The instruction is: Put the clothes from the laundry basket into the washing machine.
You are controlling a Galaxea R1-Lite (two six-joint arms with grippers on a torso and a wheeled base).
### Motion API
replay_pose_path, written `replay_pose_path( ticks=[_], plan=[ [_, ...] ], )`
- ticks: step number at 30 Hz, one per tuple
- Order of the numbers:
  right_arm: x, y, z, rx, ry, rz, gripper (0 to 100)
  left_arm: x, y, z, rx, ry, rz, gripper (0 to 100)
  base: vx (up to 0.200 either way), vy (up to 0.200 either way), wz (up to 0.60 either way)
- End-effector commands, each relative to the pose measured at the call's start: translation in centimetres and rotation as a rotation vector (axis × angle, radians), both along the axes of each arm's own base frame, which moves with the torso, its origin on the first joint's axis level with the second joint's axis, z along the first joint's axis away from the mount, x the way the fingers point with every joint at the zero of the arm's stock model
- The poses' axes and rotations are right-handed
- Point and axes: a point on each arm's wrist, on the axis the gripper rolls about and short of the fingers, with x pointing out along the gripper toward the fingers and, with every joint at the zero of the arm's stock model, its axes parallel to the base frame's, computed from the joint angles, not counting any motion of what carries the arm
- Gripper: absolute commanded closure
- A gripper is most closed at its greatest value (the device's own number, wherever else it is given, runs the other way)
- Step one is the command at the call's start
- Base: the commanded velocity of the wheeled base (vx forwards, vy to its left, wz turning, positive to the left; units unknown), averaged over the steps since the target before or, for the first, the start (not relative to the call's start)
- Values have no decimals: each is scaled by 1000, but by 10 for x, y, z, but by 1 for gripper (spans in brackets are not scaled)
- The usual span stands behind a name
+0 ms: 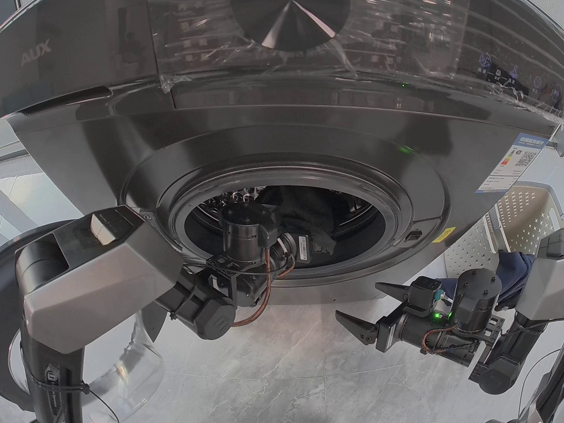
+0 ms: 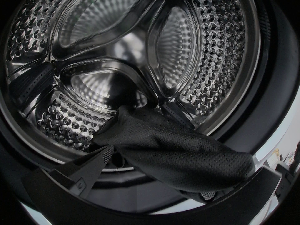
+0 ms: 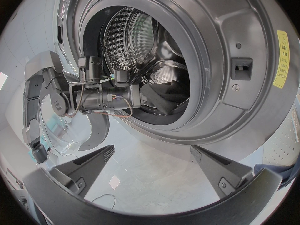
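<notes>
Closest up is the left arm [image 1: 88, 271], bent in toward the washing machine [image 1: 282, 130], a big dark grey thing with its round opening facing out; its glass door [image 1: 132, 365] is swung open on the left side; the steel drum [image 2: 187, 47] inside is shiny and dimpled all over; a white perforated laundry basket [image 1: 523, 212] sits off to the machine's right, with some blue cloth [image 1: 514, 268] at its lower edge; the black garment [image 2: 175, 153] is in the mouth of the drum, draped over one finger of the left gripper [image 2: 151, 150], whose fingers are spread apart, not pinching it; the right gripper [image 1: 358, 301] hangs over the grey floor [image 1: 282, 359] just below the opening, fingers wide apart, holding nothing.
</notes>
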Motion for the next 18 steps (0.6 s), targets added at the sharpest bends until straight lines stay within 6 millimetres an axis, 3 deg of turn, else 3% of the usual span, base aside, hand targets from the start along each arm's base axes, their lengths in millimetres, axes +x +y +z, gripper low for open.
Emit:
replay_pose_path(
  ticks=[1, 2, 5, 6, 12, 18],
  plan=[
    [0, 0, -1, -3, 4, -1, 0, 29, -15, -16, -29, -29, 1, 0, 0, 0, 0],
    [0, 0, -2, -3, 6, -2, 0, 36, -18, -16, -41, -45, 7, 100, 0, 0, 0],
    [0, 0, -2, -3, 6, -2, 0, 56, -24, -17, -80, -90, 28, 100, 0, 0, 0],
    [0, 0, -2, -3, 6, 0, 0, 72, -24, -18, -97, -117, 53, 100, 0, 0, 0],
    [1, 0, -1, -2, 5, -2, 0, 120, -13, -16, -156, -206, 173, 100, 0, 0, 0],
    [1, 0, -1, -2, 5, -2, 0, 138, -6, -12, -187, -257, 203, 100, 0, 0, 0]
  ],
)
